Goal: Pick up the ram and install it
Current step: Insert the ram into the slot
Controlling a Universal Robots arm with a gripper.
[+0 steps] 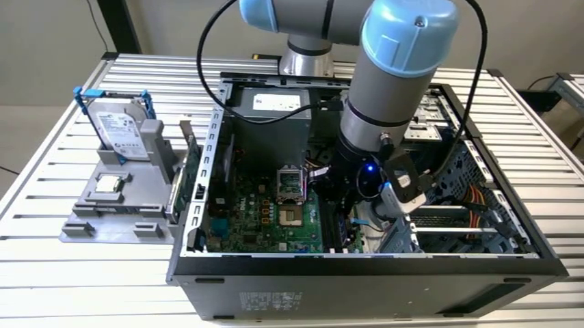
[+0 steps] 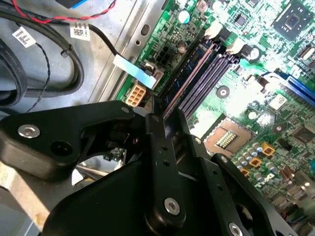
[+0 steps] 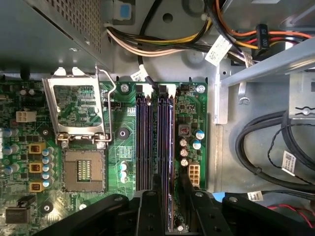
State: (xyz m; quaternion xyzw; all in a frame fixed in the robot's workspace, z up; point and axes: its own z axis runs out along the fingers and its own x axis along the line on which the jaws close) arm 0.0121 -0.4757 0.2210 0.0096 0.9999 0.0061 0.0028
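The ram (image 2: 189, 73) is a thin dark blue-green stick standing on edge along one of the purple memory slots (image 3: 147, 137) on the green motherboard (image 1: 264, 219). In the first wrist view the ram (image 3: 170, 147) shows edge-on in the slot nearest the small capacitors. My gripper (image 2: 165, 105) reaches down inside the open computer case (image 1: 365, 263), and its black fingers (image 2: 157, 128) close on the near end of the stick. The gripper (image 3: 170, 184) sits directly over that slot. In the exterior view the gripper (image 1: 347, 205) is low over the board, beside the processor socket (image 1: 290, 188). Whether the stick is fully seated I cannot tell.
The open processor socket (image 3: 83, 169) lies beside the slots. Bundled cables (image 3: 266, 147) run on the slots' other side, and the grey power supply (image 1: 273, 109) stands at the case's back. A grey tray (image 1: 119, 219) on the exterior view's left carries a hard drive (image 1: 123, 130).
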